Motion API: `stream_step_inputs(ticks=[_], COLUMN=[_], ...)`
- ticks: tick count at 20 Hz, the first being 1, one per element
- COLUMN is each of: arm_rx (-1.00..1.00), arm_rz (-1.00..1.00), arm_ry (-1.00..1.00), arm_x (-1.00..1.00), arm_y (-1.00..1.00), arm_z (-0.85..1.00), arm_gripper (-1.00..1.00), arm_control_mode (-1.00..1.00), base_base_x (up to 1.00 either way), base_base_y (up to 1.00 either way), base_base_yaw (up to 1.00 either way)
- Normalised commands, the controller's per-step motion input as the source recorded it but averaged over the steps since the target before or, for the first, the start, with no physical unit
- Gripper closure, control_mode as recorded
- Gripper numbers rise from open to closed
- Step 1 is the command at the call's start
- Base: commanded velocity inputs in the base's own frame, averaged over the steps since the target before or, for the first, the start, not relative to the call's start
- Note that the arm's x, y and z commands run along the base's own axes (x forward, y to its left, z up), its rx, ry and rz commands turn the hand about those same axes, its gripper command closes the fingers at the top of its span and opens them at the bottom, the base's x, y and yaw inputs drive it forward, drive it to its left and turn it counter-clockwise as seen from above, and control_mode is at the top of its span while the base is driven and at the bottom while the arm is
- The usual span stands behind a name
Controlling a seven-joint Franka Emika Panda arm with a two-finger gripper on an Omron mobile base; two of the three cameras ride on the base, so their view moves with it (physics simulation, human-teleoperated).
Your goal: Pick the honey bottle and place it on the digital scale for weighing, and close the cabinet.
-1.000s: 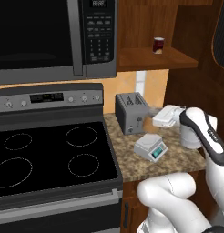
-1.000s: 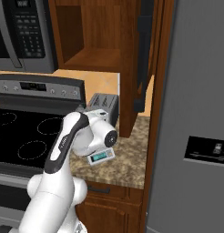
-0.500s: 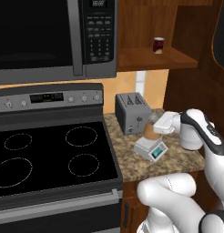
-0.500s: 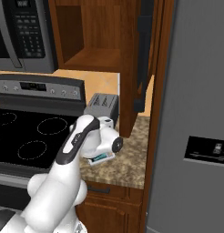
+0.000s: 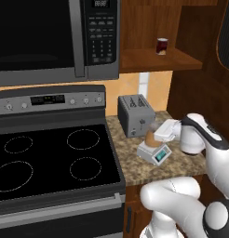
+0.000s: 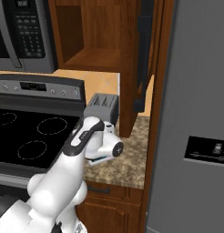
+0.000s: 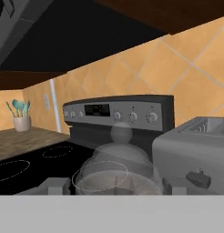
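The amber honey bottle (image 5: pixel 149 137) stands upright on the small grey digital scale (image 5: pixel 155 153), in front of the toaster. My gripper (image 5: pixel 156 135) reaches in from the right and is shut on the honey bottle. In the hand view the honey bottle (image 7: pixel 116 166) looms very close between the two fingertips (image 7: pixel 54 185). The arm hides most of the digital scale (image 6: pixel 98 160) in the right base view. The brown cabinet (image 5: pixel 153 58) is open, and its dark door (image 6: pixel 143 50) swings out towards me.
A dark grey toaster (image 5: pixel 135 114) stands just behind the scale. A small dark red jar (image 5: pixel 161 45) sits on the cabinet shelf. The black stove (image 5: pixel 51 158) and the microwave (image 5: pixel 56 37) lie to the left, and a grey fridge (image 6: pixel 196 113) to the right.
My hand has moved left and down with the honey bottle, from beside the scale to over it. The bottle now rests on the scale.
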Motion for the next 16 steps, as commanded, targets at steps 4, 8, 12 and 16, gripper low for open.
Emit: stream_step_inputs(ticks=[4,8,12,16], arm_rx=[0.0,0.0,0.0,0.0], arm_rz=[0.0,0.0,0.0,0.0], arm_ry=[0.0,-0.02,-0.03,-0.06], arm_x=[0.23,0.24,0.29,0.35], arm_y=[0.0,-0.05,-0.06,-0.14], arm_z=[-0.28,-0.29,-0.32,-0.31], arm_gripper=[1.0,1.0,1.0,1.0], arm_control_mode=[-1.0,-1.0,-1.0,-1.0], base_base_x=[0.0,0.0,0.0,0.0], base_base_y=[0.0,0.0,0.0,0.0], base_base_yaw=[0.0,0.0,0.0,0.0])
